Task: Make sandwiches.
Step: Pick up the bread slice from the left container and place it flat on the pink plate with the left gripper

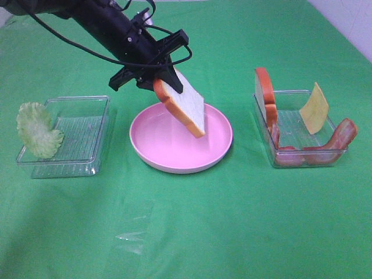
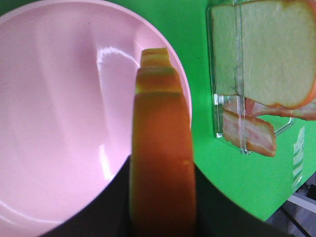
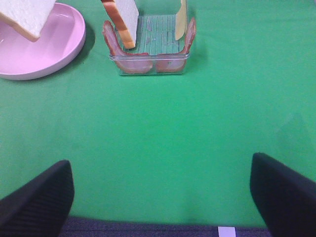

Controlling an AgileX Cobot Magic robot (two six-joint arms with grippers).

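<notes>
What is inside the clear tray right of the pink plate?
A bread slice stands at its left wall, a cheese slice leans at the back, bacon strips line the front and right. Anything under the bacon is hidden.

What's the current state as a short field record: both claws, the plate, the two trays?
Left claw: shut on white toy bread slice with orange-brown crust, held tilted over round pink plate
Right claw: open, empty, over green cloth
Plate: nothing lying in it
Left clear plastic tray: ruffled light-green lettuce leaf leaning at its outer end
Right clear plastic tray: second bread slice standing upright, yellow cheese slice, reddish bacon strips
</notes>
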